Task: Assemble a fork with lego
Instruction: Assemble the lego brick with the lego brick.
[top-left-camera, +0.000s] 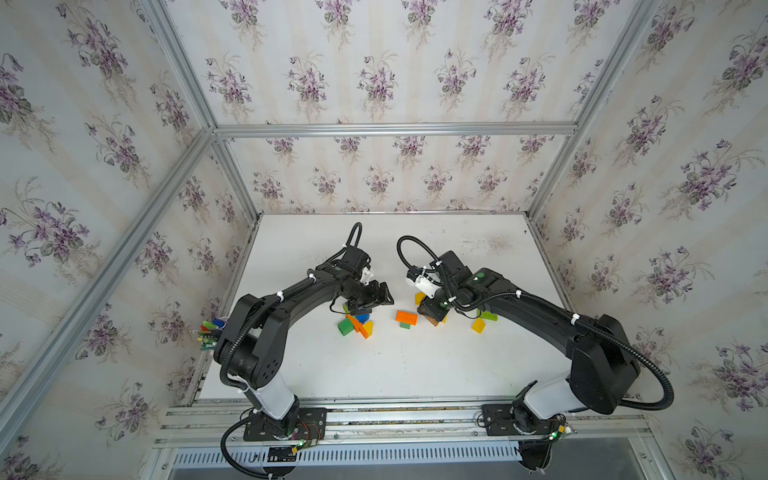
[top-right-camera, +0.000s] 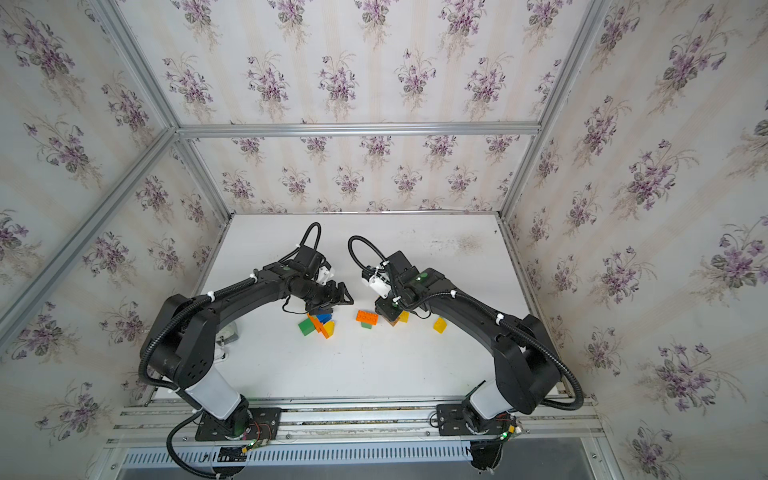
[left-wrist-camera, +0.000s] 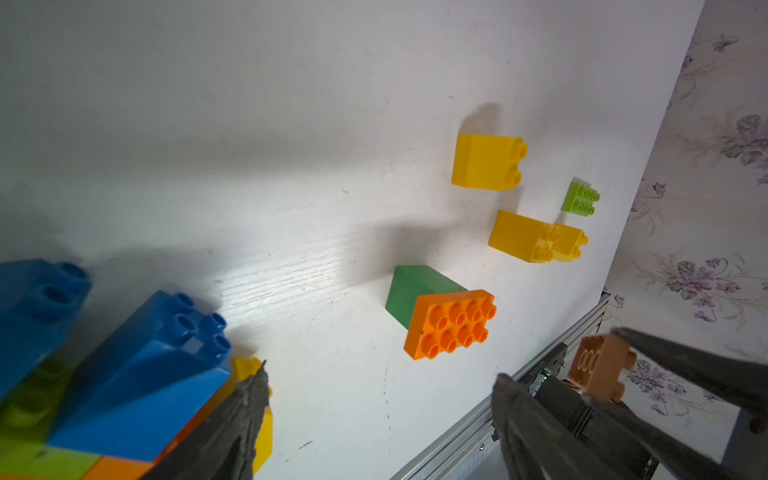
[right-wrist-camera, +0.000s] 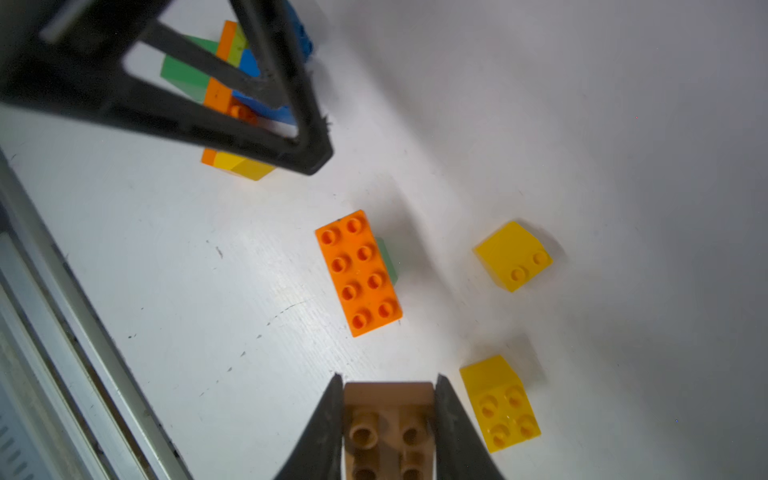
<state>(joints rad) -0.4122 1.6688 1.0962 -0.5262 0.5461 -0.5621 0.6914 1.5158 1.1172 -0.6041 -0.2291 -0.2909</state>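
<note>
A: Between the two arms, on the white surface (top-left-camera: 374, 365), what lies there?
B: One orange lego brick (top-left-camera: 407, 317), studs up, sitting on a green brick (top-left-camera: 404, 325).
A: And the right pincer (right-wrist-camera: 388, 378)?
B: It is closed tight on a brown brick (right-wrist-camera: 388, 415), just beside a yellow brick (right-wrist-camera: 498, 403).
A: What about the left pincer (left-wrist-camera: 379, 374)?
B: Its jaws are spread wide with nothing between them, above a cluster of blue, green, orange and yellow bricks (top-left-camera: 356, 324).
</note>
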